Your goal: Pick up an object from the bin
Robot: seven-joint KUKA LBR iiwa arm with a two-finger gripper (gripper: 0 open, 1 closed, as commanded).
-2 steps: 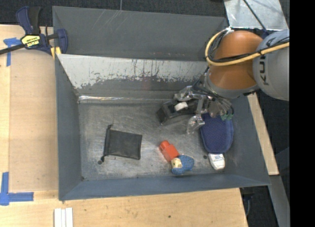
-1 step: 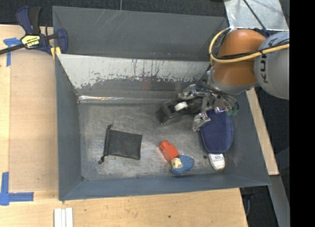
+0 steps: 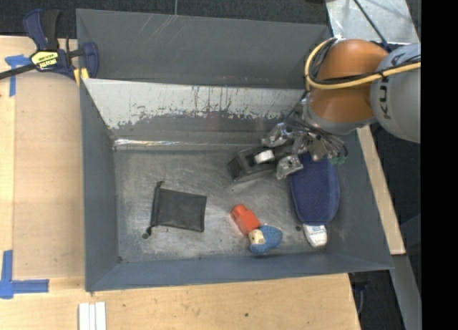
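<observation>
My gripper (image 3: 282, 152) is low in the bin's right half, under the orange wrist cover, and it is open. One metal finger (image 3: 275, 137) is on the far side and the other on the near side of the right end of a black blocky thing (image 3: 245, 165) with a white patch. That thing lies on the bin floor, slanting toward the back wall. A dark blue oblong pouch (image 3: 315, 191) lies just right of the fingers, partly under the wrist.
An orange-red cylinder (image 3: 245, 217) and a blue rounded lump (image 3: 266, 239) lie near the front wall. A small white piece (image 3: 315, 235) sits at the pouch's near end. A flat black square pouch (image 3: 179, 210) lies left of centre.
</observation>
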